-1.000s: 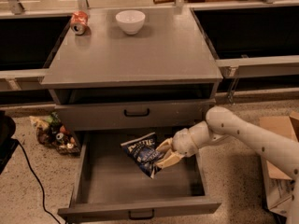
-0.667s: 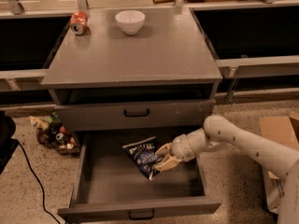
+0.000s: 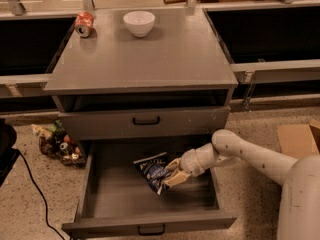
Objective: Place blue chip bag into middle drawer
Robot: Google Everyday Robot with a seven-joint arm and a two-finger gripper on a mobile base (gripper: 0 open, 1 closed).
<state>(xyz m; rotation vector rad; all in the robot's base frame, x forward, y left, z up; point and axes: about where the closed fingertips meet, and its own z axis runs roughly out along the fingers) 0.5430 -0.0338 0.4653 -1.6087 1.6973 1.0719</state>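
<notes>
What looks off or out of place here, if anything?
The red can lies tipped over at the back left of the cabinet top. A heap of litter sits on the floor left of the cabinet. Otherwise normal: the gripper holds the chip bag tilted inside the open middle drawer.

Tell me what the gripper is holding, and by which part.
The gripper holds the chip bag by its right edge, inside the open middle drawer.
</notes>
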